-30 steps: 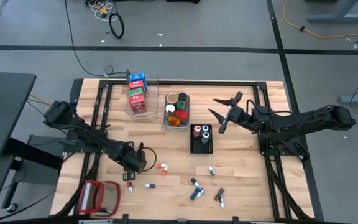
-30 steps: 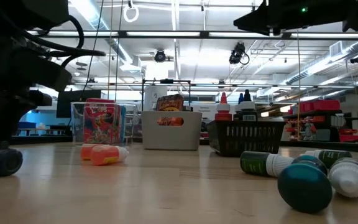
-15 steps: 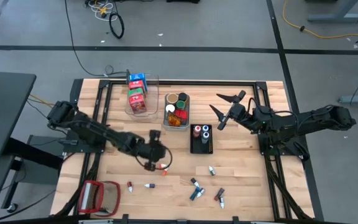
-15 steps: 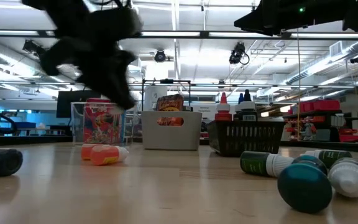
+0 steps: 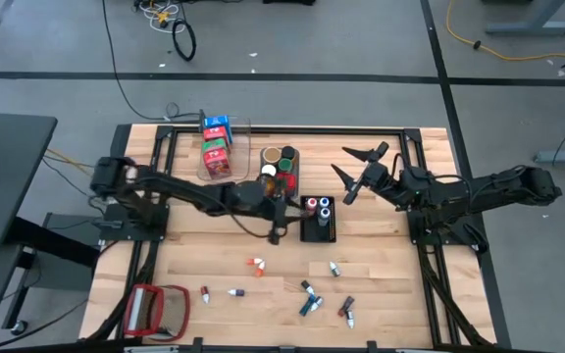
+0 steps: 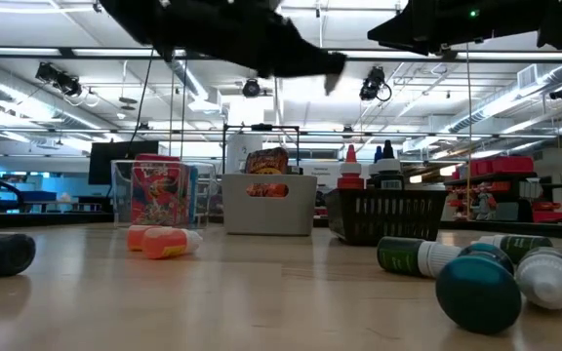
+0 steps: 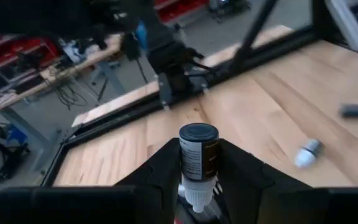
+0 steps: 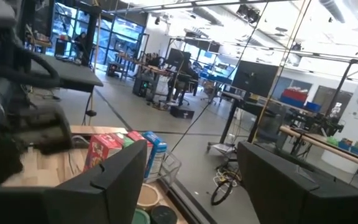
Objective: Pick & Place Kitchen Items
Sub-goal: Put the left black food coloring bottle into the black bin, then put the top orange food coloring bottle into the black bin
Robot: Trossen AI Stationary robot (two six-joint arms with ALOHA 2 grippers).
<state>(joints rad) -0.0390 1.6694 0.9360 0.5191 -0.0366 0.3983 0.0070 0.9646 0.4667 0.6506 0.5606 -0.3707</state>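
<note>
My left gripper (image 5: 281, 224) hangs over the middle of the table, just left of the black bin (image 5: 318, 231), shut on a small dark bottle (image 7: 197, 155) with a white cap. My right gripper (image 5: 353, 167) is open and waits in the air above the table's far right part, touching nothing. Several little bottles lie on their sides near the table's near edge: two orange ones with white caps, two at the left (image 5: 204, 291) (image 5: 233, 292), and a cluster at the right (image 5: 309, 299). Cartons (image 5: 217, 149) stand in the clear bin, round jars (image 5: 281, 169) in the grey bin. My left gripper pinches the dark bottle by its labelled body (image 7: 197, 163) between the two fingers (image 7: 166, 163), which lie across it. The white cap (image 7: 194, 196) points back toward the wrist and the dark bottom end sticks out ahead. The bottle is lifted clear of the table.
The three bins stand in a row along the far middle: clear (image 5: 206, 169), grey (image 5: 275, 196), black with bottles in it. A red-framed flat object (image 5: 155, 309) lies at the near left corner. In the low view bottles (image 6: 476, 283) lie close at the right.
My left gripper has risen from the near left part of the table and swung toward the right and far side, ending beside the black bin. A small bottle that lay by it a second ago is still on the table. The right arm has kept still.
</note>
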